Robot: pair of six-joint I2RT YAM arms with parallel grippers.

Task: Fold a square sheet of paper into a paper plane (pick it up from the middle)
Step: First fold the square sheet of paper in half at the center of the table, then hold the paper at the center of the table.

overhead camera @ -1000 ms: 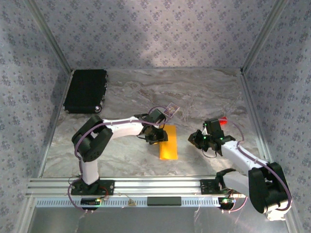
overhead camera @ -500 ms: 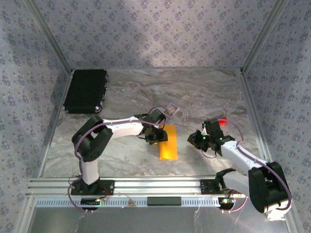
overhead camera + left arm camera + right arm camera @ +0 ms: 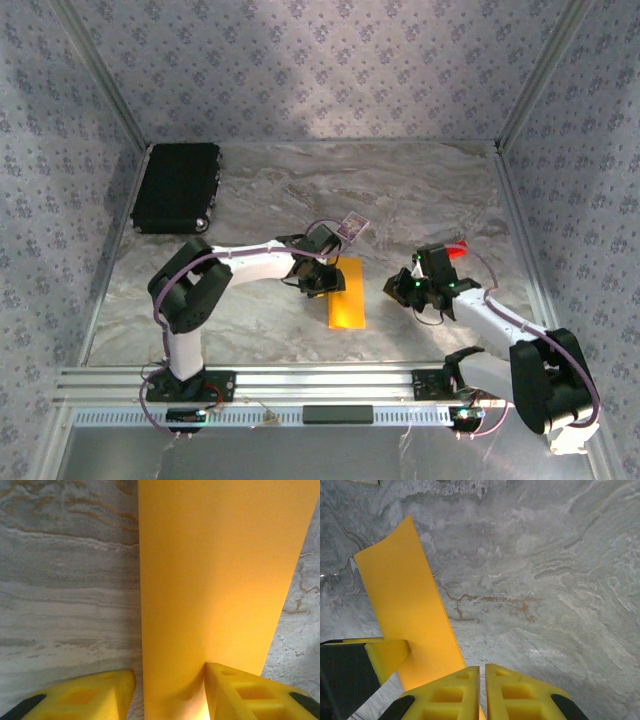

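Observation:
The square sheet of paper (image 3: 347,295) lies flat on the marble table, folded into a long narrow orange-yellow rectangle. A paper plane is out of view. My left gripper (image 3: 320,283) stands open at the strip's far left end. In the left wrist view its jaws (image 3: 170,672) straddle the paper (image 3: 215,570): one finger (image 3: 250,690) presses on the sheet, the other rests on the bare table beside its edge. My right gripper (image 3: 400,290) is shut with nothing in it, just right of the strip; in its wrist view the tips (image 3: 482,667) hover by the paper's (image 3: 410,610) edge.
A black case (image 3: 177,187) sits at the far left corner. A small patterned card (image 3: 352,224) lies behind the left gripper, and a tiny red block (image 3: 458,250) behind the right wrist. Patterned walls close in the table on three sides.
The right gripper has shifted a little left toward the paper and its jaws have closed further. The left arm and the paper have not moved.

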